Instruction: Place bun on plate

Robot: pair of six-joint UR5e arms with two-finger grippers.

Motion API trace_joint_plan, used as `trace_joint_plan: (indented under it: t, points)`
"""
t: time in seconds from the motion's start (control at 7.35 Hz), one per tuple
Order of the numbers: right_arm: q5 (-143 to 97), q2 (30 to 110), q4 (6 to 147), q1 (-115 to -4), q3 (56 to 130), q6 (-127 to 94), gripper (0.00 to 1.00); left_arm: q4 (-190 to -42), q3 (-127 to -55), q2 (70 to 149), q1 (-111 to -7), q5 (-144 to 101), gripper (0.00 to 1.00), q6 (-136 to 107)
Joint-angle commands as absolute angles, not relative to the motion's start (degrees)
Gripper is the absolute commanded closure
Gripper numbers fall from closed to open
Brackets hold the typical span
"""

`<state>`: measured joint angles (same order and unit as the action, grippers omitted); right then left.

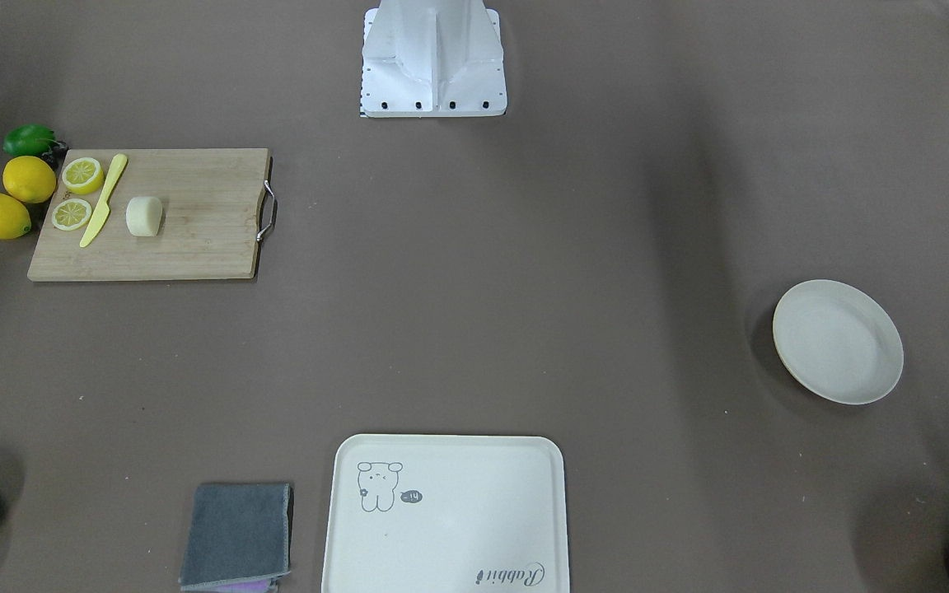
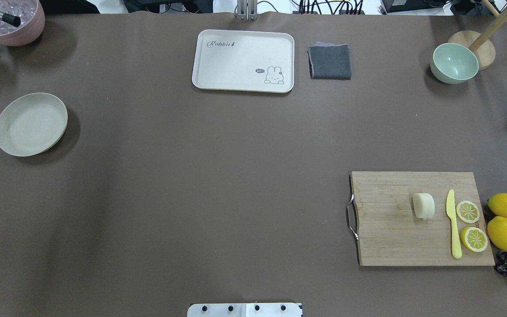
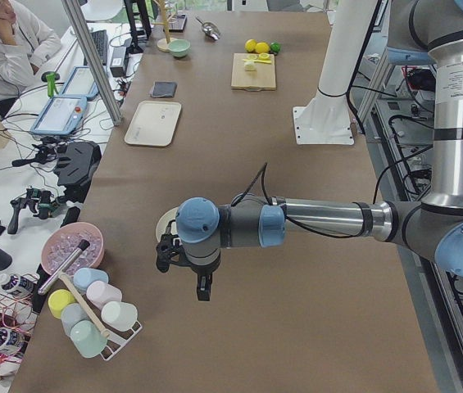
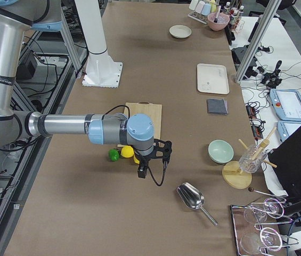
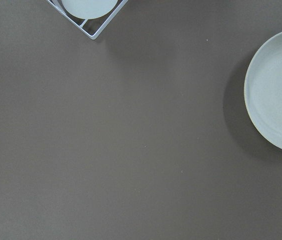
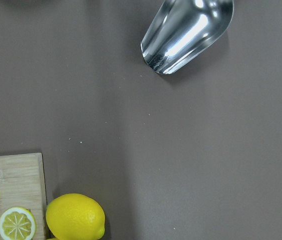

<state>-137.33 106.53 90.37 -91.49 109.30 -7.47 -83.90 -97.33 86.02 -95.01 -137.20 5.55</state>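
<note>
A: Nothing is done yet, I'd say. The bun (image 2: 423, 205) sits on the board (image 2: 394, 229), right side, near the robot, just beside the knife (image 2: 453, 224), and nothing is touching it.

B: And the plate (image 2: 31, 124) lies bare on the left, farther out, well apart from the bun. So the whole job is left: grasp, carry across, set down.

A: Arms now. The right arm reaches out level over the right end of the table (image 2: 236, 176). The right gripper (image 4: 142, 172) points down above the tabletop, past the lemons (image 4: 127, 151), between them and a metal scoop (image 4: 192, 197).

B: Open or closed?

A: Cannot tell, since only the side view shows it. Same with the left gripper (image 3: 203, 291): it hangs pointing down off a level forearm, near the plate but not over it.

B: The bun, at least, is in neither.
</note>
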Motion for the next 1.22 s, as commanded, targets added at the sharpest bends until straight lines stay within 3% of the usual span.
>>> trace_joint_plan:
  t: [0.0,1.09]
  points:
    - [-137.37,106.52,90.44,-91.49,109.16,-7.47,0.0,-85.59,-97.38,85.7,-94.92,-137.2,0.02,5.71]
    - [-137.29,105.56,90.18,-91.49,109.68,-8.08,0.0,-99.31,-97.21,85.87,-92.73,-137.29,0.02,5.19]
